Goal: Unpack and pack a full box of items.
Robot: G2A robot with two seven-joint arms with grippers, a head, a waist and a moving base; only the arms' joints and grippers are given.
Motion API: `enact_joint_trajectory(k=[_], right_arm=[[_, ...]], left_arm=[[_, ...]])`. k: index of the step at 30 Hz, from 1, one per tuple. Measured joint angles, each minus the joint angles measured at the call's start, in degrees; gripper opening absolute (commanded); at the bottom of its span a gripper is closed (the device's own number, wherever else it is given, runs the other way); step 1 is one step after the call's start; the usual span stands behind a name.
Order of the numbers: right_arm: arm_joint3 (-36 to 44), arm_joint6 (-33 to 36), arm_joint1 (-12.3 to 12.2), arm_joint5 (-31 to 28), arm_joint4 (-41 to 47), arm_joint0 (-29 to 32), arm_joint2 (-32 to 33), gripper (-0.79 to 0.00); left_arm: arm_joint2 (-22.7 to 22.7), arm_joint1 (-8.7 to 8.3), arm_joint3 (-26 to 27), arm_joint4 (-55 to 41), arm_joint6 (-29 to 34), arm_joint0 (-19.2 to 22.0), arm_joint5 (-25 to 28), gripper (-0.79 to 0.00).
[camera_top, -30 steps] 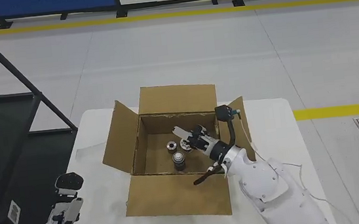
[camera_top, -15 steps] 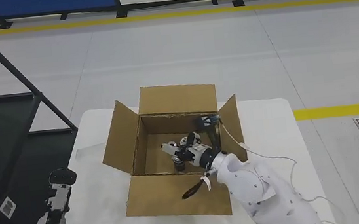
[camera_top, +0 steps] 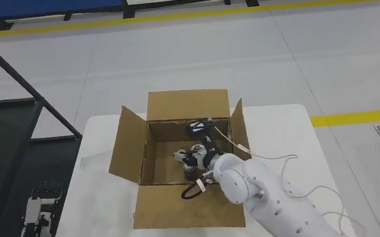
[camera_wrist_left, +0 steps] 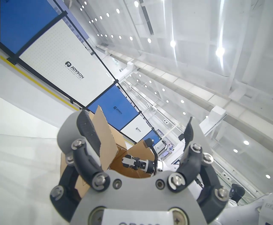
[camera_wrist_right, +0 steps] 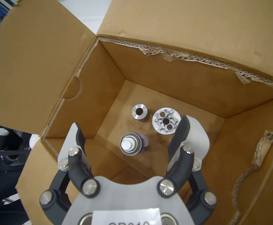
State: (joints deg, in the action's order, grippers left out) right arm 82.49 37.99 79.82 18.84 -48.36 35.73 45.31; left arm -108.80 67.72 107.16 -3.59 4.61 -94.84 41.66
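Note:
An open cardboard box [camera_top: 188, 105] stands on the white table [camera_top: 110, 224]. On its floor, in the right wrist view, a spray can [camera_wrist_right: 133, 144] stands upright beside a metal bushing [camera_wrist_right: 139, 111] and a flat metal disc [camera_wrist_right: 166, 121]. My right gripper [camera_wrist_right: 130, 125] hangs open inside the box, directly above the can, holding nothing. From above, the right gripper [camera_top: 191, 159] covers most of these items. My left gripper [camera_wrist_left: 136, 121] is open and empty, off the table's left edge and tilted up toward the ceiling. It sits low at the left in the top view [camera_top: 43, 193].
The box's four flaps are folded outward; the front flap [camera_top: 185, 206] lies toward me. The right flap [camera_wrist_right: 251, 149] has torn edges. A black frame [camera_top: 28, 107] stands left of the table. The left wrist view shows the box [camera_wrist_left: 106, 136] with the right gripper [camera_wrist_left: 130, 160] over it.
My right arm has swung left and farther into the box, over the can. My left arm has pulled back, away from the table's left edge.

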Motion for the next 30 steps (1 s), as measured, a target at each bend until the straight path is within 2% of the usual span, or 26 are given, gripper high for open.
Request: enact_joint_trajectory(k=[4, 12, 16, 23, 30], right_arm=[[-2.59, 0.8, 1.02, 2.97, -0.38, -2.06, -1.04, 0.0], [-2.53, 0.73, 1.0, 2.92, -0.34, -2.02, -1.0, 0.0], [-2.15, -0.13, 0.68, -0.78, -1.98, -0.29, -0.74, 0.0], [-0.55, 6.28, 0.46, -3.12, -8.79, 0.48, -1.93, 0.0], [-0.89, 13.72, 1.56, -3.13, -10.21, -1.39, -3.6, 0.0]], left_arm=[[-0.02, 0.0, 0.0, -0.74, 0.66, -0.1, 0.02, 0.0], [-0.02, 0.0, 0.01, -0.69, 0.62, -0.1, 0.02, 0.0], [-0.02, 0.0, 0.01, -0.69, 0.62, -0.1, 0.02, 0.0], [0.06, 0.02, 0.18, -0.63, 0.63, -0.02, -0.43, 0.0], [0.41, 0.18, 0.59, -0.56, 1.16, 0.44, -1.42, 0.0]])
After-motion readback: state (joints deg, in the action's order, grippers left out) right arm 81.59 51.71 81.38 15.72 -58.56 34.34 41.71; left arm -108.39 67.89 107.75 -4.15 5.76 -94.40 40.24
